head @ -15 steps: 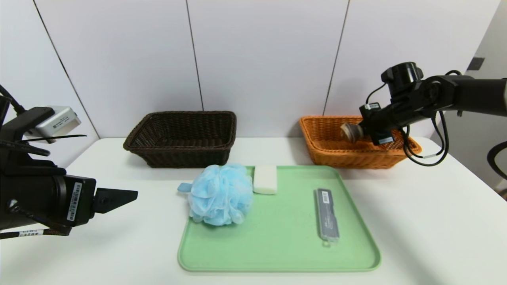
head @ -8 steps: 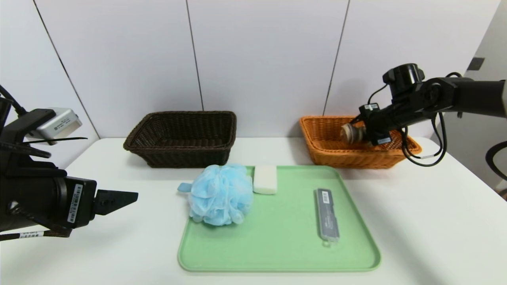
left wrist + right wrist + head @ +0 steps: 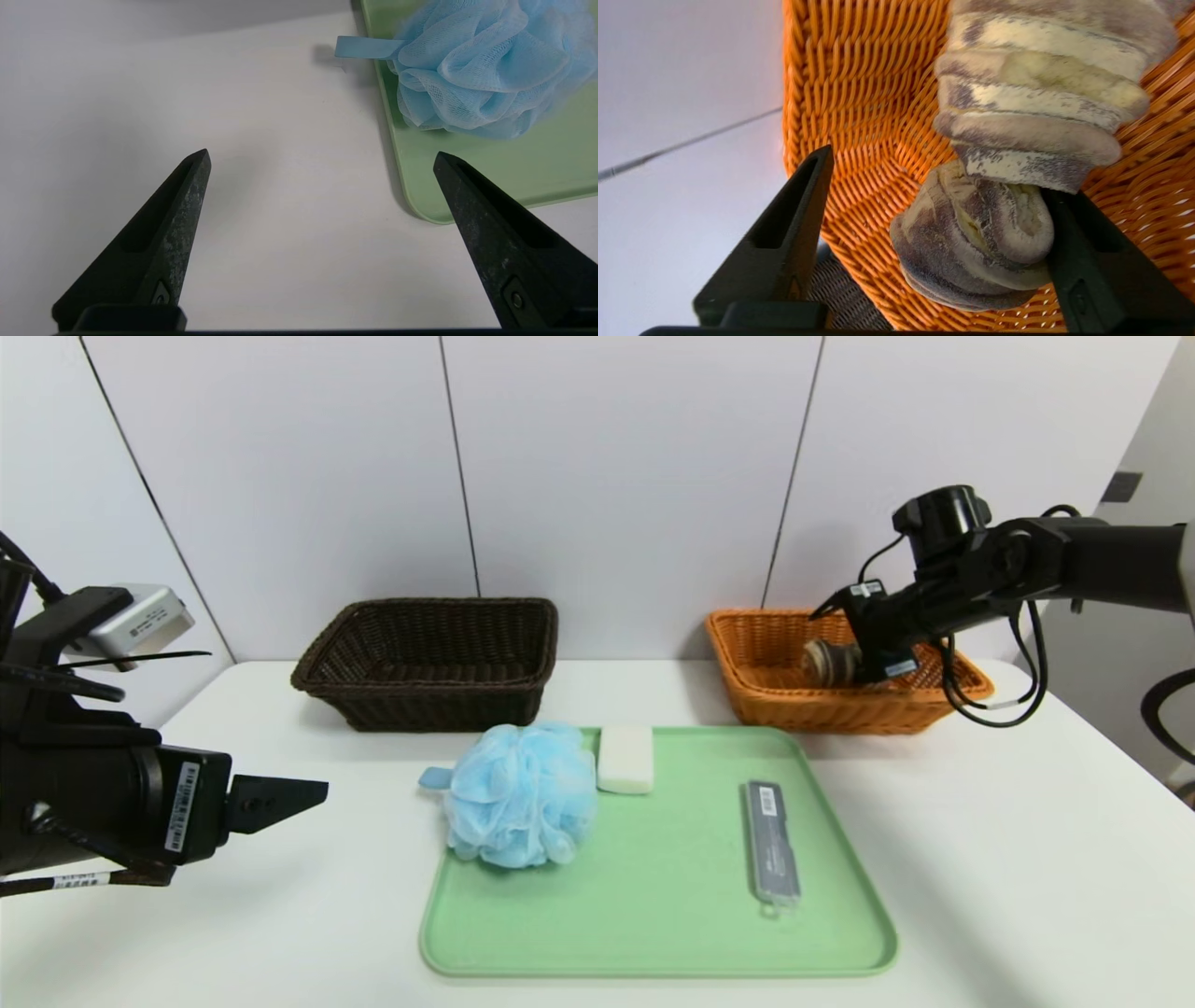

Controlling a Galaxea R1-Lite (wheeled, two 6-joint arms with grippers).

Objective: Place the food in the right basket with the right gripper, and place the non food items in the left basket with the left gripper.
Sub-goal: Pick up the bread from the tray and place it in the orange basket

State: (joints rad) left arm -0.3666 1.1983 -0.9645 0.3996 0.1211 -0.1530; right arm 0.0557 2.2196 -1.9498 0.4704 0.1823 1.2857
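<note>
- In the head view, the marbled bread loaf (image 3: pixel 829 663) was held within the walls of the orange wicker basket (image 3: pixel 794 714), partly hidden by the right gripper (image 3: pixel 840 649), which was positioned over that basket.
- Beside the bath pouf (image 3: pixel 521 795), the white soap bar (image 3: pixel 625 761) was seen on the green tray (image 3: pixel 653 933); the grey case (image 3: pixel 772 843) was placed nearer the tray's right side. The dark brown wicker basket (image 3: pixel 425 705) was set behind the tray, toward the left.
- The left gripper (image 3: pixel 322 791) was held left of the tray, above the white table (image 3: pixel 280 915).
- In the left wrist view, that gripper's fingers were shown spread wide, with nothing grasped. The pouf's flat strap was seen extended past the tray rim.
- In the right wrist view, the loaf's banded folds were revealed, unlike in the head view. The right gripper's fingers were parted and the loaf was released, though it was touched by one finger. Part of the dark basket was also seen beyond the orange rim.
</note>
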